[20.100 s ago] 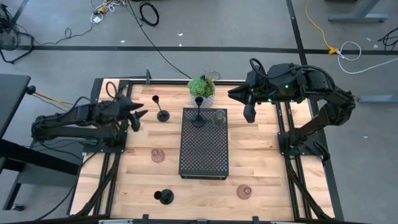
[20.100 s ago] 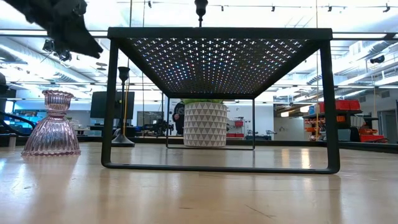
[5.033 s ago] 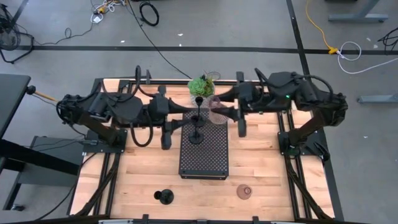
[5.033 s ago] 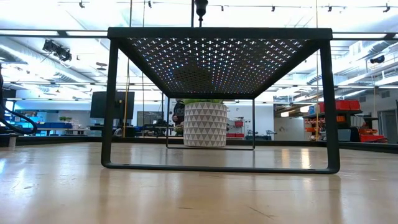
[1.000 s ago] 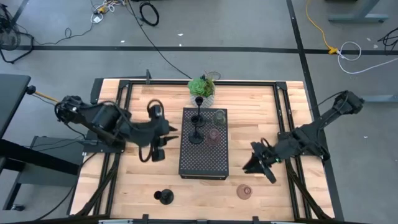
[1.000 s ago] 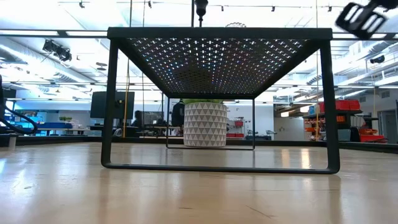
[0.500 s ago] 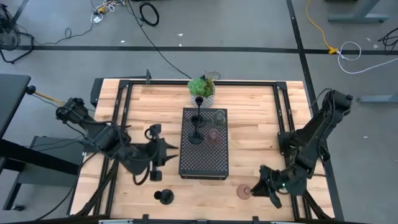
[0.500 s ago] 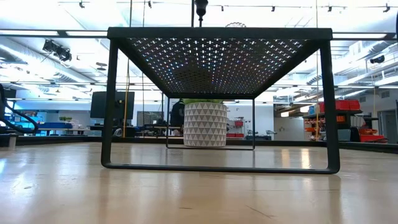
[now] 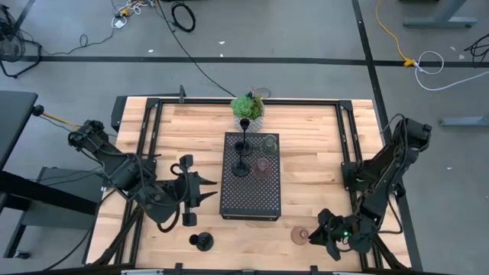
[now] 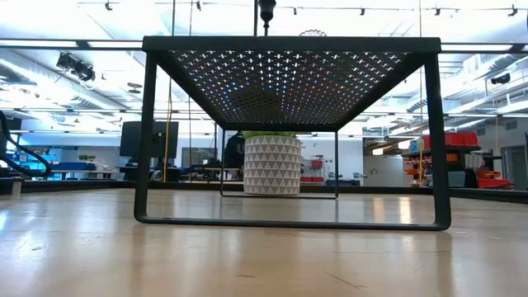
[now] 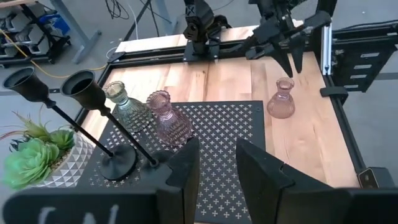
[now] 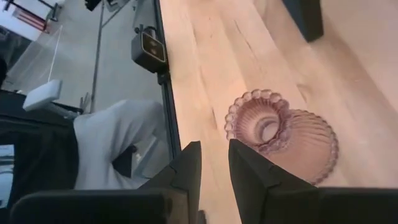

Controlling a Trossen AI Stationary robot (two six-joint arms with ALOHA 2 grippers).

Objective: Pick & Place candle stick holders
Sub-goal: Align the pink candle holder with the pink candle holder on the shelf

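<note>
The black perforated tray [image 9: 250,191] carries two black thin-stemmed holders [image 9: 241,156], a clear glass cup [image 9: 270,143] and a pink cup [image 9: 262,165], all standing on their bases. A third black holder [image 9: 202,242] stands on the table near the front edge. A second pink cup [image 9: 299,234] stands upright on the table at the front right. My right gripper [image 9: 317,233] is open, just to the right of that cup [image 12: 280,134], touching nothing. My left gripper [image 9: 205,192] is open and empty, left of the tray, pointing at it [image 11: 214,146].
A green plant in a white patterned pot [image 9: 247,107] stands behind the tray's far end. Black frame rails [image 9: 145,153] run along both table sides. In the low view the tray [image 10: 289,45] stands on thin legs with the pot [image 10: 272,165] behind it.
My right gripper has gone toward the table's near edge and down, ending beside the pink cup at the front right. My left gripper has gone toward the near edge along the tray's left side. A black holder and a pink cup have moved from the table left of the tray onto the tray.
</note>
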